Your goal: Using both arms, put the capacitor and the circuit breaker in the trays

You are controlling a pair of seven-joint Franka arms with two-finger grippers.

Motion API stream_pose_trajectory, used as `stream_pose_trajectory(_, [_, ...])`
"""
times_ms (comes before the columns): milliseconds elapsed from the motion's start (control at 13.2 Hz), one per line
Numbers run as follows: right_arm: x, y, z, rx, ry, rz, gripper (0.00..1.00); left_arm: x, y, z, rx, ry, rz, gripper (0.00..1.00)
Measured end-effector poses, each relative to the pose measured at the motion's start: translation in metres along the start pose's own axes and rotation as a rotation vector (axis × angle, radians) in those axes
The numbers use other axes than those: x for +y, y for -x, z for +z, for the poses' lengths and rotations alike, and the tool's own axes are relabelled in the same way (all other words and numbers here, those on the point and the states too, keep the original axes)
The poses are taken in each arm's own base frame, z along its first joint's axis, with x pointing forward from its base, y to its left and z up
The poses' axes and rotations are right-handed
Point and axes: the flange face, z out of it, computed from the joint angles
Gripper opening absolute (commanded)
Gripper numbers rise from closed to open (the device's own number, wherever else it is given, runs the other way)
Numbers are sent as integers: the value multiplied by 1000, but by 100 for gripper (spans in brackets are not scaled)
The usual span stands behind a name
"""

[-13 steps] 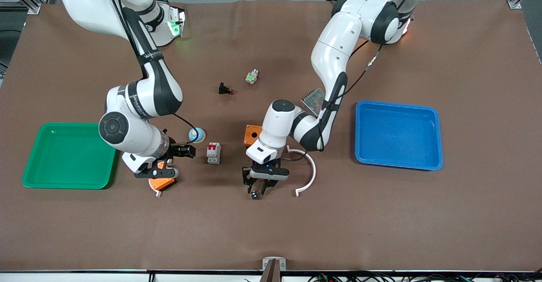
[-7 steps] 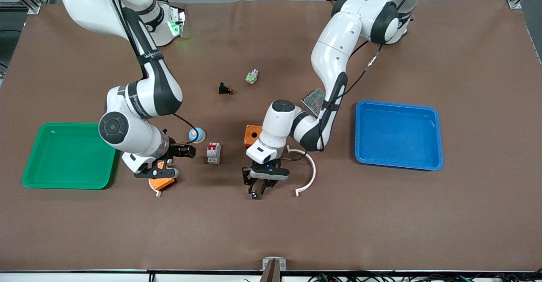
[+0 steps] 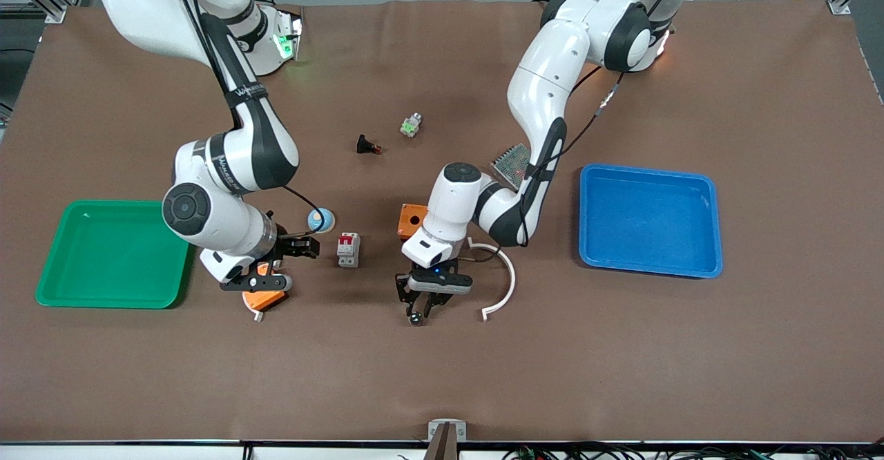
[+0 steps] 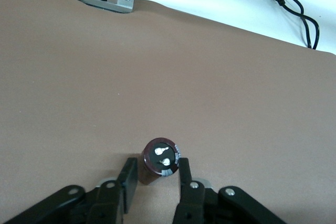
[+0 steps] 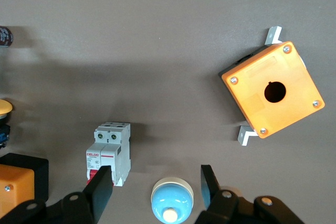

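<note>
The capacitor (image 3: 415,318), a tiny dark cylinder with a silvery top, lies on the brown mat toward the front camera. My left gripper (image 3: 420,309) is down over it. In the left wrist view the capacitor (image 4: 160,159) sits between the fingers of the left gripper (image 4: 156,169); one finger touches it and the other stands a sliver off. The white circuit breaker (image 3: 348,248) with red levers lies beside my right gripper (image 3: 309,246). In the right wrist view the right gripper (image 5: 156,179) is wide open, one finger next to the circuit breaker (image 5: 108,153).
A blue knob (image 5: 171,201) lies between the right fingers. Orange boxes (image 3: 411,219) (image 3: 264,298), a white curved piece (image 3: 506,284), a circuit board (image 3: 512,163), a small black part (image 3: 367,146) and a green-white part (image 3: 411,126) lie around. Green tray (image 3: 114,294) and blue tray (image 3: 649,266) sit at the table's ends.
The left gripper's fingers have drawn in around the capacitor. The right arm has barely shifted.
</note>
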Motion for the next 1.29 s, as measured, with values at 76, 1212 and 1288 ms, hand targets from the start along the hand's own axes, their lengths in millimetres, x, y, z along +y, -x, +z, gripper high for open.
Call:
stream_pose_trajectory(76, [0,0,0,0,0,0,76,0,0,0,0,0,-3,35])
stream_pose_trajectory(1212, [0,0,0,1,0,0,77,-3,-8,-1,20,-5,-29,44])
stream_pose_trajectory(1288, [-1,0,0,2,-2,8,77,-3,-9,-1,21,-6,-28,55])
